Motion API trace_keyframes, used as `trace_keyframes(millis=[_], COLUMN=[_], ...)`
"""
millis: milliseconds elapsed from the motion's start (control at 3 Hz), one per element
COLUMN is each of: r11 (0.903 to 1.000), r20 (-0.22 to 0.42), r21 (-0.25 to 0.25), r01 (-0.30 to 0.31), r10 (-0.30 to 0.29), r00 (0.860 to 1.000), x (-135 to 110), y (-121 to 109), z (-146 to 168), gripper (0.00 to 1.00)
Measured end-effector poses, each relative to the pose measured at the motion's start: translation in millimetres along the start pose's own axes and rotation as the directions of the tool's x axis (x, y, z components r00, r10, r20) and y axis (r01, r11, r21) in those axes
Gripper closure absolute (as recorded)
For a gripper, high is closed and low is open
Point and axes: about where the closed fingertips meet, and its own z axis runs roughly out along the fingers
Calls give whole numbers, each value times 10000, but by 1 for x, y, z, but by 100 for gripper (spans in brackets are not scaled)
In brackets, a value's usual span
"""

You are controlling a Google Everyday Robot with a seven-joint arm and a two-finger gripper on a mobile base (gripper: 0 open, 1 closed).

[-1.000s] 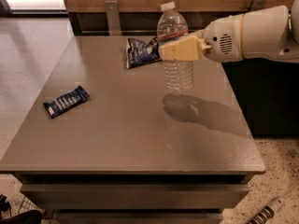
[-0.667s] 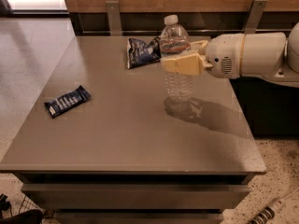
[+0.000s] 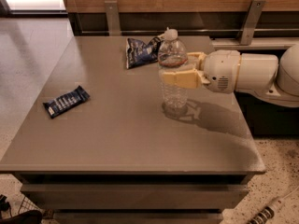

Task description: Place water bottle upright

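The gripper (image 3: 172,69), clasping the water bottle (image 3: 173,55) from 3 o'clock, hid its middle behind one finger. The arm (image 3: 261,73) was cut by the right edge, and the print on the dark packet (image 3: 66,101) at 9 o'clock was unreadable.

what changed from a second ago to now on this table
The end effector lowered the water bottle straight down, upright; its base now looks to meet the table. The grip still holds, nothing let go. The snack bar and blue bag stayed put.
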Motion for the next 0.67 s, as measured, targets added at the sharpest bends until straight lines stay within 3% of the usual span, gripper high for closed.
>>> trace_keyframes(millis=[667], r11=[9994], r20=[413], r21=[-340], r01=[-7], r10=[21], r00=[9991], x=[11], y=[12], z=[11], gripper=[100])
